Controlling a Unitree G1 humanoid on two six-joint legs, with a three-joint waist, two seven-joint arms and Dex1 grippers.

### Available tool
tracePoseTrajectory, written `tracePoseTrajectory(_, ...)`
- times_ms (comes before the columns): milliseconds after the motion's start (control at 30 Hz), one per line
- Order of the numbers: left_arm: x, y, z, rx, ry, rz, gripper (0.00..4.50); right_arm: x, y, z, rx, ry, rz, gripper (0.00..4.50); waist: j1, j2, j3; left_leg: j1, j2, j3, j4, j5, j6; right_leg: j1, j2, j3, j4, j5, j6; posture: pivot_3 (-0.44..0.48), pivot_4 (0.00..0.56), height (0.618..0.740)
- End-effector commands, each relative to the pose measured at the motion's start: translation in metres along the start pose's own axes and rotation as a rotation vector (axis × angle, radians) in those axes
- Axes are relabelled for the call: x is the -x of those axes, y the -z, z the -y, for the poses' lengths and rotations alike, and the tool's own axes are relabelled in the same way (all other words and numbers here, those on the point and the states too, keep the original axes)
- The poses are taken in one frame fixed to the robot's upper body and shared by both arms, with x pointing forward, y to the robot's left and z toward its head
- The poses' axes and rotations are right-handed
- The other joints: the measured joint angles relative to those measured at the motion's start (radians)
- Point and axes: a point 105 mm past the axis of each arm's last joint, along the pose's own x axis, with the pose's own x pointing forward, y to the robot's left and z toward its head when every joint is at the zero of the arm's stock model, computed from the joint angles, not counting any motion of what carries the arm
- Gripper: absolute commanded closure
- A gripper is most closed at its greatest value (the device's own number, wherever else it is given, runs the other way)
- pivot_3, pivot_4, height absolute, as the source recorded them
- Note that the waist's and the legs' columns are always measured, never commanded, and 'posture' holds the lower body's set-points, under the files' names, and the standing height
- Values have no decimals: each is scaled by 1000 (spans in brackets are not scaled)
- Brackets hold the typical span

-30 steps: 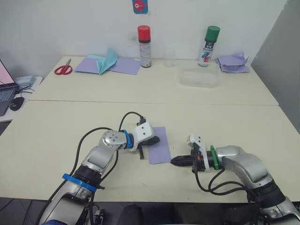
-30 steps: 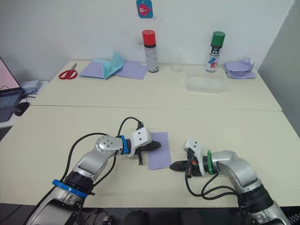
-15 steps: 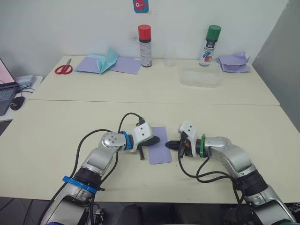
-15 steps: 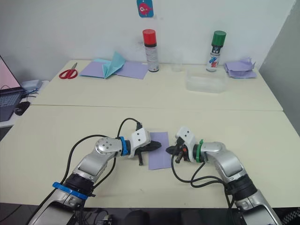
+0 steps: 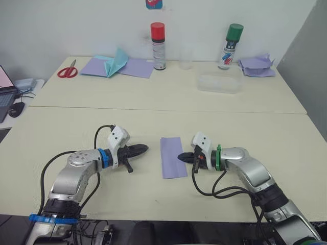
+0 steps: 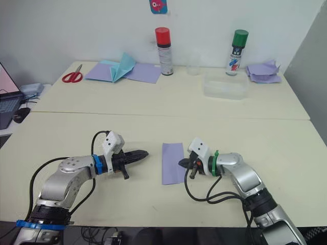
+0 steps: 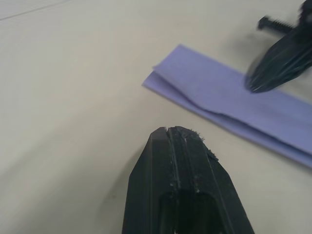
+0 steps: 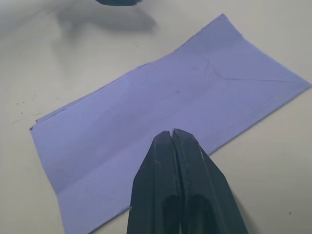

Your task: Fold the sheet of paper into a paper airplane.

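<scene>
The sheet of paper (image 5: 172, 156), folded in half into a narrow lavender strip, lay flat on the cream surface (image 5: 153, 122). The right gripper (image 5: 182, 157) had its fingers clenched, empty, with the tips at the sheet's right edge. The left gripper (image 5: 144, 149), fingers also clenched on nothing, pointed at the sheet from its left, a little apart from it.

Readable text: we find none that we can make out
Red-capped spray can (image 6: 164, 51): we see print on its label, too small to read
Green-capped spray can (image 6: 235, 52): we see blue and red label marks, no words legible
Wall sticker (image 6: 158, 6): we see a picture, no lettering
</scene>
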Motion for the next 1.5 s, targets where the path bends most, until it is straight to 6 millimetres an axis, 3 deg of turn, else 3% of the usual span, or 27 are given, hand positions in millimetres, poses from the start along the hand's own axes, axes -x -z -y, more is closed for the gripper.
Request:
tracePoseTrajectory(33,-1,-11,8,2,33,37,4500,-1,5,3,-32,7,-17,4456,0,-1,2,0,0,0,0,0,0,0,0,0,0,0,0,0,150,740)
tracePoseTrajectory(400,-16,7,20,-24,75,-44,4500,3,2,7,-46,24,-9,4456,1,0,3,-1,0,0,0,0,0,-2,0,0,0,0,-1,0,150,740)
tracePoseTrajectory(500,-20,6,21,-32,84,-37,4500,5,0,7,-53,28,-3,4456,2,0,3,-1,0,0,0,0,0,-2,0,0,0,0,-1,0,150,740)
tracePoseTrajectory(800,-27,5,20,-58,98,-34,4500,23,-29,11,-154,48,104,4456,7,0,4,-5,0,0,0,0,0,-5,0,0,1,0,-1,0,150,740)
tracePoseTrajectory(1500,-50,-10,24,-103,163,12,4500,43,-34,12,-172,113,115,4456,11,1,5,-6,-1,0,0,0,-1,-5,0,0,1,0,-1,0,150,740)
